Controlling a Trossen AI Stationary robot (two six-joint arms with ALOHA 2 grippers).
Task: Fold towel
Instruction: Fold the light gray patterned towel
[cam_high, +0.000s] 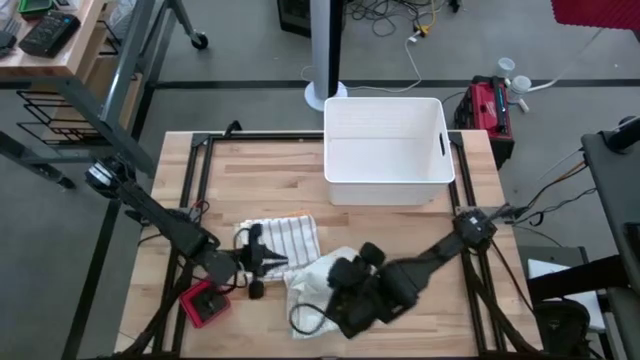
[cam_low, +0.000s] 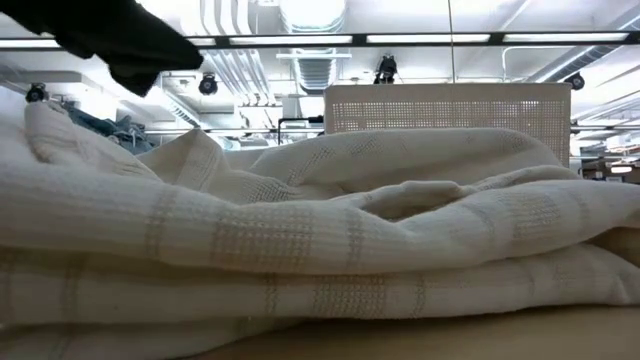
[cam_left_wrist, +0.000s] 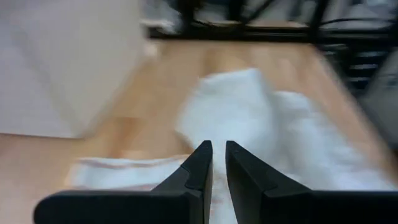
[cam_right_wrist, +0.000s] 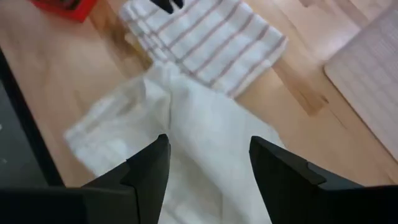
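Crumpled towel (cam_low: 330, 230) lies on the desk (cam_high: 400, 225); right gripper (cam_right_wrist: 208, 165) hovers above, jaws wide, empty; left gripper (cam_left_wrist: 217, 165) nearly closed, empty.

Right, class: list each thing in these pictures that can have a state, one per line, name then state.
Striped towel: folded flat.
White towel: crumpled on the table.
White bin: upright, empty as far as shown.
Left gripper: jaws nearly shut, in the air above the towels; a grip is not clear.
Right gripper: jaws open above the white towel, holding nothing.
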